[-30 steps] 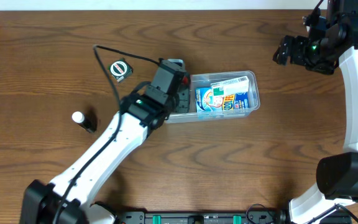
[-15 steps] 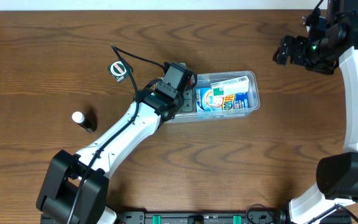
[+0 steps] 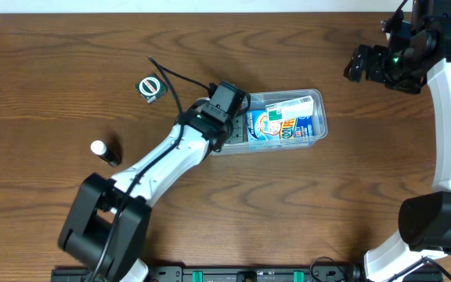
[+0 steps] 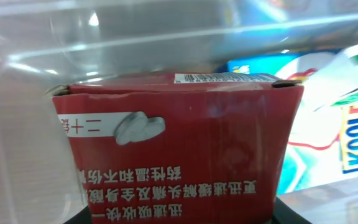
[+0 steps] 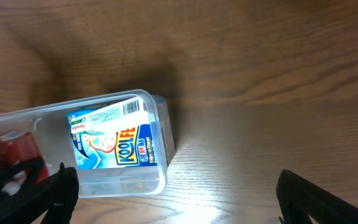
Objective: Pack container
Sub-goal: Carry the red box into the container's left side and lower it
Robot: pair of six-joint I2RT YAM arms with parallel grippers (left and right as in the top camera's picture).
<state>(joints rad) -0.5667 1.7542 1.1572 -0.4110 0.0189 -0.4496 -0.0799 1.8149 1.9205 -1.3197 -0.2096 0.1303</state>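
The left gripper point(image 3: 229, 113) grips a red box point(image 4: 179, 143) inside the left end of the clear container point(image 3: 320, 125), mid-surface point(image 3: 53, 63), beside a blue packet point(image 3: 276, 125), while the right gripper point(image 3: 358, 64) hangs wide open, well apart.

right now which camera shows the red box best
Left wrist: the red box fills the frame, label legible, inside the container. Right wrist shows only a red sliver at the frame's left edge. Overhead, the left gripper covers it.
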